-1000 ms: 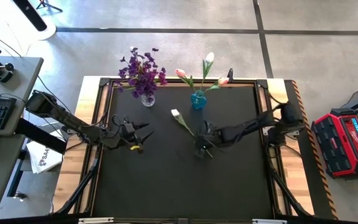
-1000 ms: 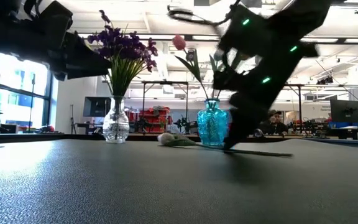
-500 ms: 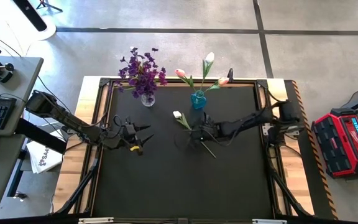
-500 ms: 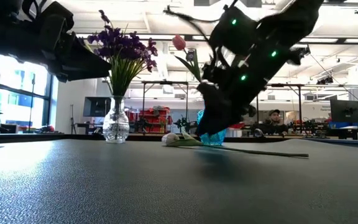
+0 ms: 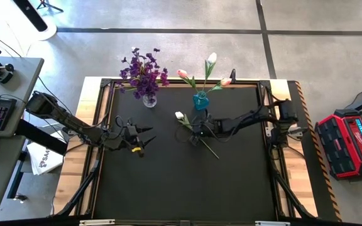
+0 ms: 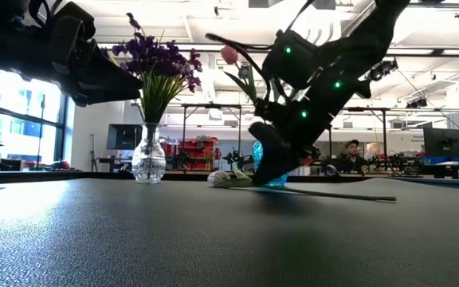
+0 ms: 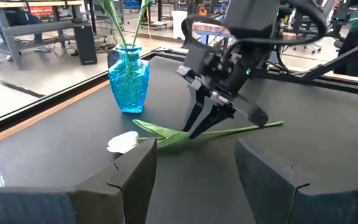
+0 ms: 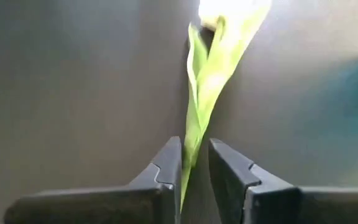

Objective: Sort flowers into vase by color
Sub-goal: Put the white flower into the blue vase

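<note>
Pinching the slim green stem of a white tulip point(image 7: 124, 142) lying on my pebbled black mat point(image 5: 168, 182), right gripper point(image 7: 191, 132) fingers narrow around it; left gripper point(image 5: 144, 137) hovers half-open.

Right gripper point(image 5: 195, 129) has travelled along the lying white tulip point(image 5: 180, 116) from the stem's lower end toward the bloom. Its jaws have narrowed and now straddle the stem at the leaves, stem between the fingertips point(image 8: 169, 163).

Workshop — concrete floor point(image 5: 168, 50), red toolbox point(image 5: 351, 145), background workbenches point(image 6: 213, 159).
</note>
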You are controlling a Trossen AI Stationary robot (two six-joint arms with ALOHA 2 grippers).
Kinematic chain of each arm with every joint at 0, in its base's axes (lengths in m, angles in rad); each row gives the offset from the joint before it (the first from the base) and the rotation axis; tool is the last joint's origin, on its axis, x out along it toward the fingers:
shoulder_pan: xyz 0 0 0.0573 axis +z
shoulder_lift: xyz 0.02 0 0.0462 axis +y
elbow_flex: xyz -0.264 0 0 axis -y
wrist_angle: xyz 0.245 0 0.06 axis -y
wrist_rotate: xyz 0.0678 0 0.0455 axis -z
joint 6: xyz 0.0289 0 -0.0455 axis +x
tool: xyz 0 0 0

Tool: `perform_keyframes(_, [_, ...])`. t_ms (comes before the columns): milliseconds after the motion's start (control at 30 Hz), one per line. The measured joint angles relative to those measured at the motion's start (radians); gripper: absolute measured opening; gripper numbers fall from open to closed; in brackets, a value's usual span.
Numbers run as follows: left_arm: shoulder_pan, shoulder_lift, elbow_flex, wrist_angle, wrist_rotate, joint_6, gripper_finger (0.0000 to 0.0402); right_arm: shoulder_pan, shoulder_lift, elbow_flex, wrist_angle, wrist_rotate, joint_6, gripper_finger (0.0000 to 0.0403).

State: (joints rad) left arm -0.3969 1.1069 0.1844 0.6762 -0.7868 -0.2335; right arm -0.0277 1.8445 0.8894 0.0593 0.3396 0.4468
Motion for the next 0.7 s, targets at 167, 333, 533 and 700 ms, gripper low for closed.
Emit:
perform_keyframes(167, [0.000,0.000,0.000,0.000,0.000,-0.002,0.0202,0.002,0.020,0.000,0.003,-0.060,-0.010,0.0058])
perform_keyframes(333, [0.000,0.000,0.000,0.002,0.000,-0.011,0.0202,0.001,0.017,0.001,0.006,-0.089,-0.009,0.0111])
perform_keyframes(533, [0.000,0.000,0.000,0.001,0.000,-0.043,0.0202,0.002,0.017,0.001,0.021,-0.089,-0.004,0.0179])
perform_keyframes(700, [0.000,0.000,0.000,-0.002,0.022,-0.054,0.0202,0.015,0.021,0.001,0.043,-0.081,-0.024,0.0185])
